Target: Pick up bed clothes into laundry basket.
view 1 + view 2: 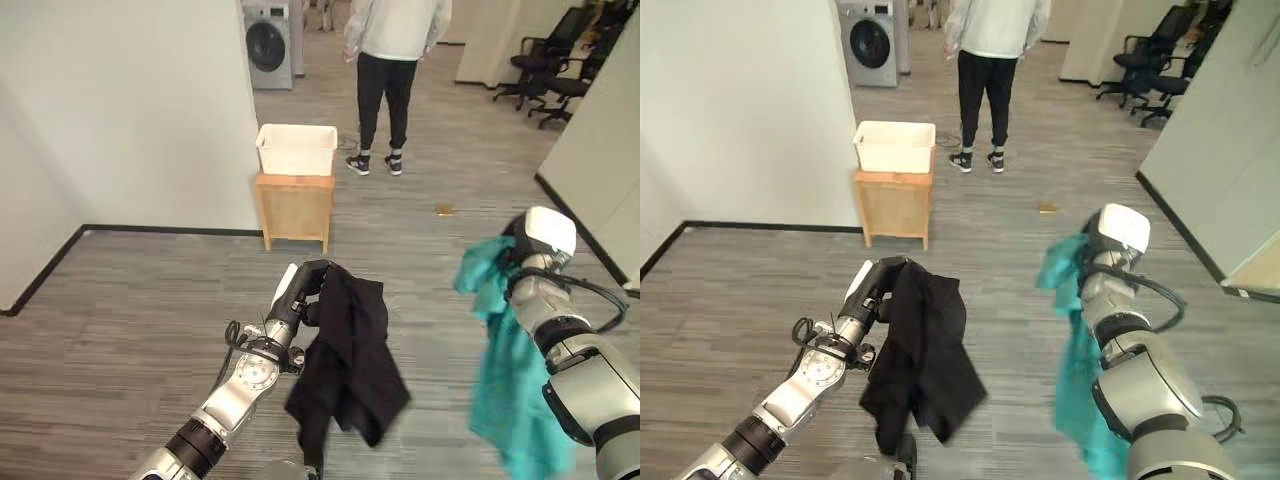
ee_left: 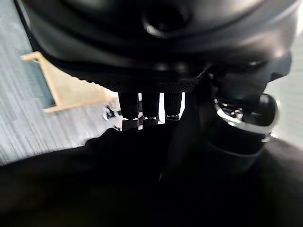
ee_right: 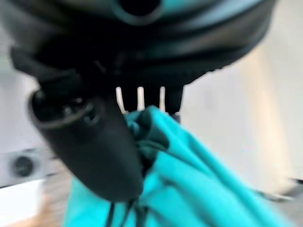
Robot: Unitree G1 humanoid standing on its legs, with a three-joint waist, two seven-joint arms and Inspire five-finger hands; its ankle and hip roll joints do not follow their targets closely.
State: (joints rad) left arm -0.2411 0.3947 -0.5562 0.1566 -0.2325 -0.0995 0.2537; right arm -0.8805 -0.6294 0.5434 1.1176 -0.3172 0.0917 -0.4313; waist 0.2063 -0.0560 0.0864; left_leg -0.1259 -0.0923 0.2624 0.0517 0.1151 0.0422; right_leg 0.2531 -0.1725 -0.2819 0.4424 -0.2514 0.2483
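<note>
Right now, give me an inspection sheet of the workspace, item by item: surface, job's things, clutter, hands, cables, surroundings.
Surface: grey plank floor; nothing laid out on it near the robot.
Job's things: black garment hanging from the left hand; teal garment hanging from the right hand; white laundry basket on a wooden stand by the wall ahead.
Clutter: small brownish scrap on the floor beyond the stand.
Hands: left hand shut on the black garment; right hand shut on the teal garment.
Cables: black ones along both arms near the wrists; a thin one on the floor near the person.
Surroundings: person standing behind the basket; washing machine; office chairs.
</note>
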